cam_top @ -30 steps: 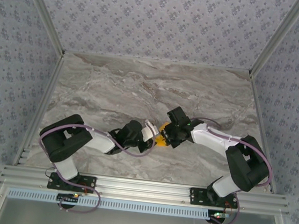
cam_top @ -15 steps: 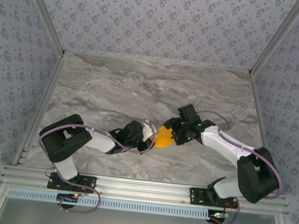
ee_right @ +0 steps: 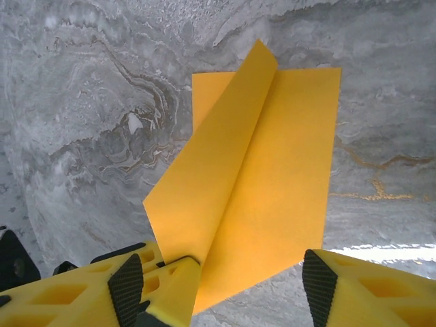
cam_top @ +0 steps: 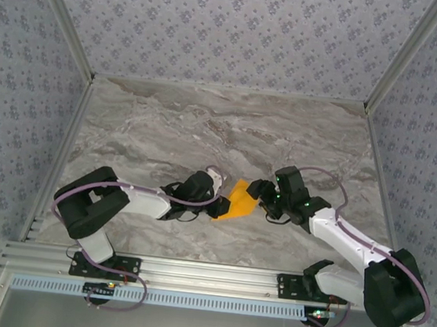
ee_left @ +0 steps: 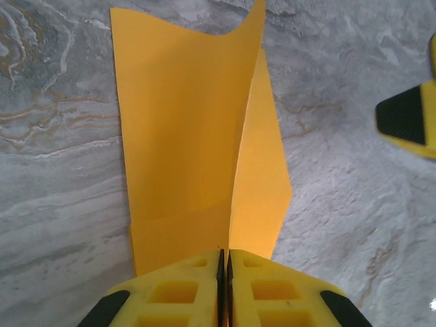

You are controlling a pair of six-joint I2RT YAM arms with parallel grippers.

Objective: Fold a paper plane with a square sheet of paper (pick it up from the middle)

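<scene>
The square sheet of paper (cam_top: 239, 203) is bright orange and folded, with one flap standing up along a centre crease (ee_left: 184, 136). It lies near the table's middle front. My left gripper (ee_left: 223, 257) is shut on the crease at the paper's near end, and it sits at the paper's left edge in the top view (cam_top: 215, 204). My right gripper (ee_right: 221, 286) is open, its black pads wide apart on either side of the paper (ee_right: 266, 191) without touching it. It stands just right of the paper in the top view (cam_top: 263, 198). One right fingertip (ee_left: 409, 122) shows at the edge of the left wrist view.
The grey marble table (cam_top: 223, 124) stretches bare behind the arms, with patterned walls on three sides. An aluminium rail (cam_top: 206, 273) carrying both arm bases runs along the near edge.
My right gripper has opened and drawn back to the right, off the paper. More of the orange paper now shows between the grippers. My left gripper has closed tighter on the crease.
</scene>
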